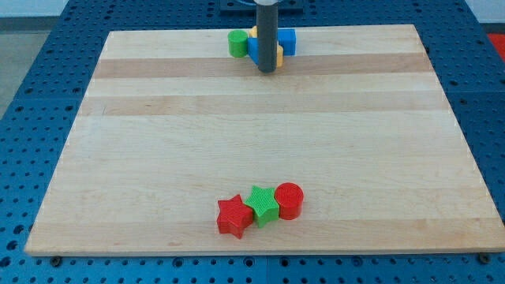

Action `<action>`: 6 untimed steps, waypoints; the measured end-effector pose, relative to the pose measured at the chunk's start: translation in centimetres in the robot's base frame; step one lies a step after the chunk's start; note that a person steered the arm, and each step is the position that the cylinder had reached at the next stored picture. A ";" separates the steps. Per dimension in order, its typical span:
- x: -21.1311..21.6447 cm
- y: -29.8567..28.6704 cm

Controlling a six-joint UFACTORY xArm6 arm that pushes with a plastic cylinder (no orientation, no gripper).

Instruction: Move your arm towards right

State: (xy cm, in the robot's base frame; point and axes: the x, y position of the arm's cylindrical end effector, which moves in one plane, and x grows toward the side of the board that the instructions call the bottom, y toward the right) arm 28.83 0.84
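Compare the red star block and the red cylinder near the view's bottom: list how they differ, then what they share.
Shape: the red star has points, while the red cylinder is round. Place: the star lies at the view's left of the green star, the cylinder at its right. The star sits nearer the board's bottom edge. Both are red and lie far from my tip.

A robotics lab or test bench is indicated. A pale wooden tabletop (260, 134) made of glued planks is laid on a blue metal base plate (24, 118) perforated with a regular grid of mounting holes, as used for fixing equipment. A straight dark rod is seen descending from the view's top, and small coloured plastic blocks with ridged, printed-looking surfaces are set out as test pieces.
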 end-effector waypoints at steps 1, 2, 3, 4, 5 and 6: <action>-2.8 0.4; -3.2 0.4; 0.4 0.8; 3.5 3.4; 3.0 11.9; -2.0 16.9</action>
